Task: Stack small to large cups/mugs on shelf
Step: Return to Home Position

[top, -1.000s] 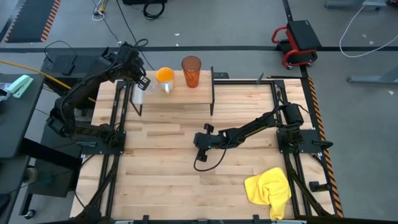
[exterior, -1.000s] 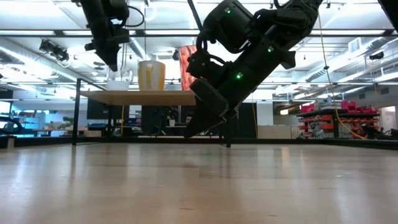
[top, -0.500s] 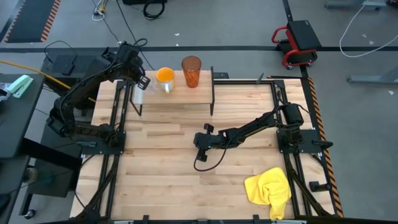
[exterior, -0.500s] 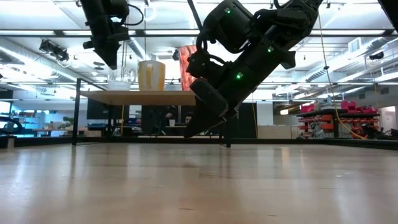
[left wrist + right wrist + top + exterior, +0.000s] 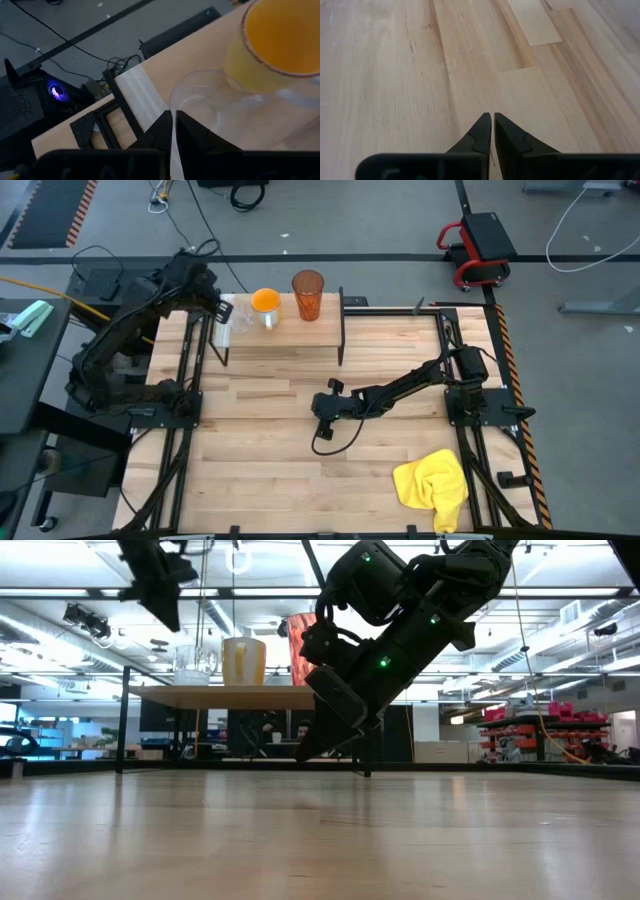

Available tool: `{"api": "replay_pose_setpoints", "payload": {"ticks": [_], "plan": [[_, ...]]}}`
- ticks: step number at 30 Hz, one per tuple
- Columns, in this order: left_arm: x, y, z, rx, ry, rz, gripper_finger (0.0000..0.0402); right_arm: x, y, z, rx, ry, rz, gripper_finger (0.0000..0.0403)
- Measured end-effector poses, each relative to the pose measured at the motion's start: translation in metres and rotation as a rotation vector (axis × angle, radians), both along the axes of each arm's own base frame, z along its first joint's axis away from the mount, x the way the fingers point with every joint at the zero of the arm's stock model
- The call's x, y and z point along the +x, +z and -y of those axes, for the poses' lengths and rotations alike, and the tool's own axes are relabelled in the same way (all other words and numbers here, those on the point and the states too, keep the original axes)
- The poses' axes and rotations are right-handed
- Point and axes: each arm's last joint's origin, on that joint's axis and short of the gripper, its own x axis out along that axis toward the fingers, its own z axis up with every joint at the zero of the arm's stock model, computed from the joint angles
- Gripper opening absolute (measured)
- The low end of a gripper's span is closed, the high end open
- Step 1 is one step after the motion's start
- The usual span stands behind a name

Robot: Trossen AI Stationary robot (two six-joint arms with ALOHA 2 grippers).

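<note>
1. The worktop point(image 5: 300, 440) lies just under the right claw point(image 5: 492, 117), which hangs low with its fingers pressed together on nothing.
2. The shelf point(image 5: 285, 335) stands below the left claw point(image 5: 173, 116), which is raised over one end, closed and empty.
3. The ribbed tumbler point(image 5: 307, 295) stands on the shelf, farthest from the left claw.
4. The orange mug point(image 5: 265, 304) stands on the shelf between the tumbler and the glass.
5. The clear glass point(image 5: 200, 107) stands nearest, just ahead of the left claw's tips, beside the mug.

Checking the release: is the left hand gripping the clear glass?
No, the left hand is shut on nothing, apart from the glass standing on the shelf.
</note>
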Motion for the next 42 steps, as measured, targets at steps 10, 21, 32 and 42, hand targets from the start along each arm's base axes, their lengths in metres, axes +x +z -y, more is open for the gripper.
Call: {"api": "replay_pose_setpoints", "payload": {"ticks": [10,21,32,42], "plan": [[-0.006,0.025,0.062,0.059,-0.128,0.166,0.0035,-0.001,0.001,0.0,0.01,-0.01,0.001,0.0029],[0.003,0.026,0.105,0.019,-0.295,0.187,0.0015,-0.015,0.05,-0.014,0.037,0.03,0.067,0.0029],[0.009,-0.035,0.136,-0.054,-0.346,0.098,0.0026,-0.058,0.129,-0.04,0.013,0.139,0.183,0.0029],[0.024,-0.088,0.161,-0.086,-0.474,0.165,0.0023,-0.101,0.187,-0.033,0.046,0.108,0.315,0.0032]]}}
